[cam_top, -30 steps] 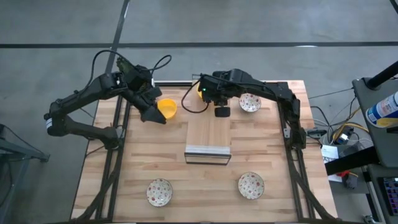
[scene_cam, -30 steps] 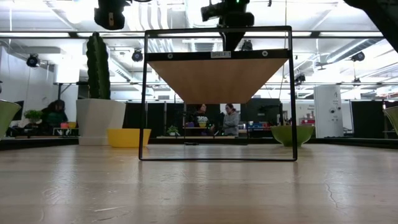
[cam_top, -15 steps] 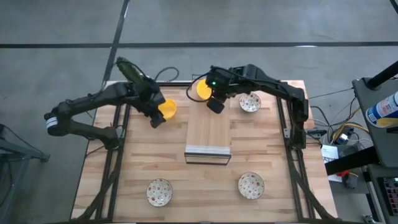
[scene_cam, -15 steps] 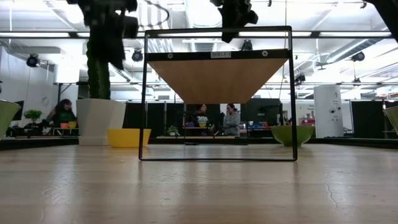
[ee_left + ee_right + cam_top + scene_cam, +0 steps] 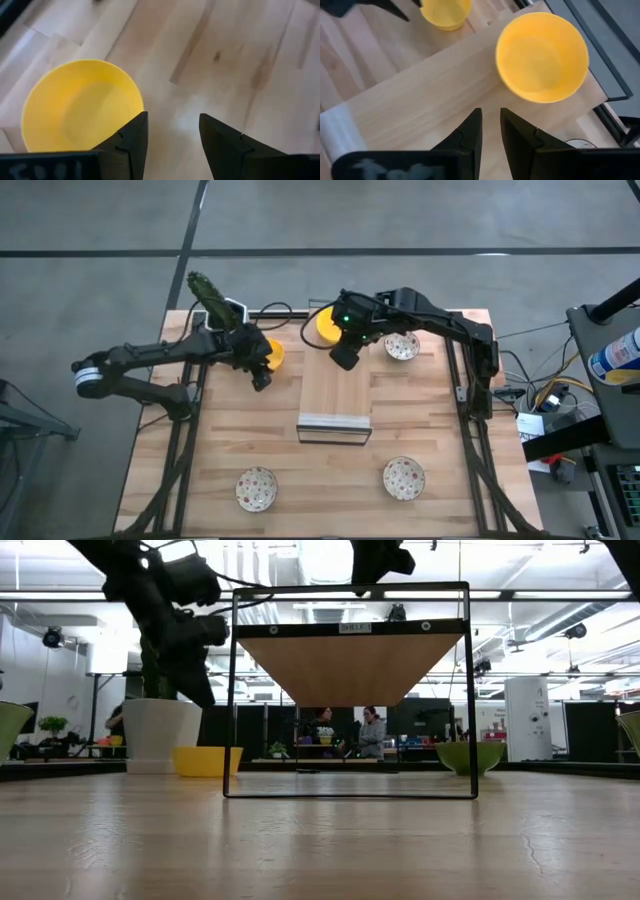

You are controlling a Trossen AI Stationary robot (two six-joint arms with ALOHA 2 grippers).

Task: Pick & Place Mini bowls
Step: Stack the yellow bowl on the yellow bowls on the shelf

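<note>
Smooth round yellow bowl (image 5: 80, 107), wood-grain table (image 5: 240, 60)

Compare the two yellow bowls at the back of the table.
One yellow bowl sits on the table beside the left pincer; the other bowl rests on the raised wooden shelf, ahead of the right pincer. Both are plain yellow, upright and ungripped.

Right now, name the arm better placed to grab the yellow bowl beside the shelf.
Left. The left gripper hangs open right beside that yellow bowl. The right gripper sits over the shelf, near the other yellow bowl.
</note>
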